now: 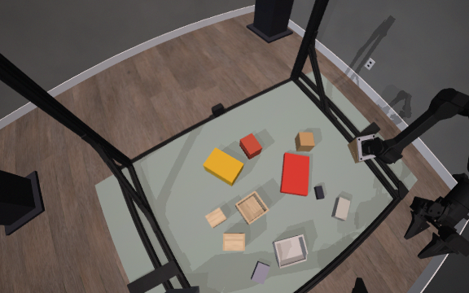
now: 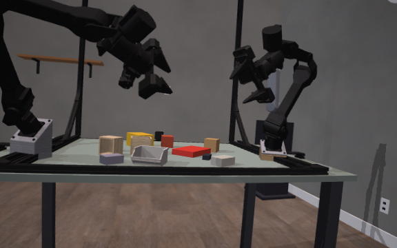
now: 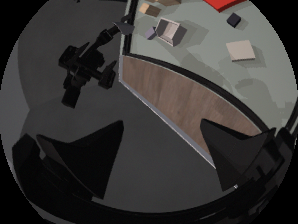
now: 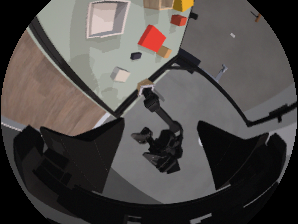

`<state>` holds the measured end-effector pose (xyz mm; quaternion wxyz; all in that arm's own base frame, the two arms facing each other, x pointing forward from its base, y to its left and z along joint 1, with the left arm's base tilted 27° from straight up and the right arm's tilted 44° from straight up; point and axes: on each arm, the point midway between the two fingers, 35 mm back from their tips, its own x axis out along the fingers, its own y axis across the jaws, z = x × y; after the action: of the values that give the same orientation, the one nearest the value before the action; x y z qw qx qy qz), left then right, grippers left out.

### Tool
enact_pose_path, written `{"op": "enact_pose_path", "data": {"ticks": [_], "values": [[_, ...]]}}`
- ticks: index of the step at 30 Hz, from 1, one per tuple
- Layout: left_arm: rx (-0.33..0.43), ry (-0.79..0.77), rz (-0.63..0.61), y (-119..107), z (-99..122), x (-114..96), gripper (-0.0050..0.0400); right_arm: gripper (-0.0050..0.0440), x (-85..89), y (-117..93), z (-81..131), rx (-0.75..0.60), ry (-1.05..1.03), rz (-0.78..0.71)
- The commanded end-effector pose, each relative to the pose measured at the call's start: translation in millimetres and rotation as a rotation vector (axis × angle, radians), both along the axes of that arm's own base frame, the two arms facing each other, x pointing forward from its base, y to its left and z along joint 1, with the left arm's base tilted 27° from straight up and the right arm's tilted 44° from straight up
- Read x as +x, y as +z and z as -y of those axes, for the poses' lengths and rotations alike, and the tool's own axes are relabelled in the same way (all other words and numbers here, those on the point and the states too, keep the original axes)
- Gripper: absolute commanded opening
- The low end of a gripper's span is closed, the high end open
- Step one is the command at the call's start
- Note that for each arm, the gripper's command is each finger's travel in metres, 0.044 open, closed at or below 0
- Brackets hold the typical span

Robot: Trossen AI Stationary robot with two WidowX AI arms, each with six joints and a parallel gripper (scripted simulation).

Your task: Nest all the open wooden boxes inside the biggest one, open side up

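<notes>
Hanging spread, left gripper (image 1: 414, 246) (image 2: 242, 87) (image 3: 162, 122) (image 4: 138, 145) and right gripper (image 2: 169, 82) (image 3: 102, 52) (image 4: 162, 123) held nothing lol | square tan wooden box (image 1: 252, 207) (image 2: 141, 141) (image 3: 167, 1) (image 4: 159, 4) mouth-up | sideways tan wooden box (image 1: 234, 242) (image 2: 111, 145) (image 3: 149, 9) its 7 o'clock, top view

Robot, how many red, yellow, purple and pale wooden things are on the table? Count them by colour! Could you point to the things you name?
Red: 2, the red cube (image 1: 251, 146) (image 2: 167, 141) (image 4: 178, 20) and the flat red block (image 1: 295, 174) (image 2: 191, 151) (image 3: 223, 4) (image 4: 152, 38)
Yellow: 1, the yellow block (image 1: 223, 166) (image 2: 140, 138) (image 4: 184, 5)
Purple: 1, the purple block (image 1: 260, 272) (image 2: 111, 158) (image 3: 151, 33)
Pale wooden: 3, the biggest wooden box (image 1: 252, 207) and two smaller wooden pieces (image 1: 216, 217) (image 1: 234, 242)
Total: 7
</notes>
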<state>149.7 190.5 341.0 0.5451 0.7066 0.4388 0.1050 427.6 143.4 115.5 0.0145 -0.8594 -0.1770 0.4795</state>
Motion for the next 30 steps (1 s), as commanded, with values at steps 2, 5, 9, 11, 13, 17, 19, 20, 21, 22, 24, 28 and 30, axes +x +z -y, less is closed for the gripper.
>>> {"op": "enact_pose_path", "data": {"ticks": [2,5,9,11,13,17,19,20,21,22,24,28,30], "values": [[0.000,0.000,0.000,0,0,0,0.0400,0.0400,0.0,0,0,0.000,0.000,0.000],[0.000,0.000,0.000,0,0,0,0.0400,0.0400,0.0,0,0,0.000,0.000,0.000],[0.000,0.000,0.000,0,0,0,0.0400,0.0400,0.0,0,0,0.000,0.000,0.000],[0.000,0.000,0.000,0,0,0,0.0400,0.0400,0.0,0,0,0.000,0.000,0.000],[0.000,0.000,0.000,0,0,0,0.0400,0.0400,0.0,0,0,0.000,0.000,0.000],[0.000,0.000,0.000,0,0,0,0.0400,0.0400,0.0,0,0,0.000,0.000,0.000],[-0.047,0.003,0.014,-5,0,5,0.0400,0.0400,0.0,5,3,0.034,-0.061,0.001],[-0.106,0.008,0.029,-11,1,11,0.0400,0.0400,-0.1,12,7,0.079,-0.136,0.003],[-0.176,0.017,0.045,-19,3,18,0.0400,0.0400,-0.5,20,12,0.136,-0.226,0.006],[-0.243,0.029,0.058,-26,4,25,0.0400,0.0400,-1.1,29,17,0.185,-0.297,0.014],[-0.339,0.050,0.072,-37,8,35,0.0400,0.0400,-2.5,40,24,0.270,-0.413,0.021],[-0.500,0.103,0.084,-56,17,51,0.0400,0.0400,-6.5,61,38,0.450,-0.628,0.026],[-0.572,0.136,0.085,-66,23,59,0.0400,0.0400,-9.1,72,44,0.548,-0.730,0.026]]}}
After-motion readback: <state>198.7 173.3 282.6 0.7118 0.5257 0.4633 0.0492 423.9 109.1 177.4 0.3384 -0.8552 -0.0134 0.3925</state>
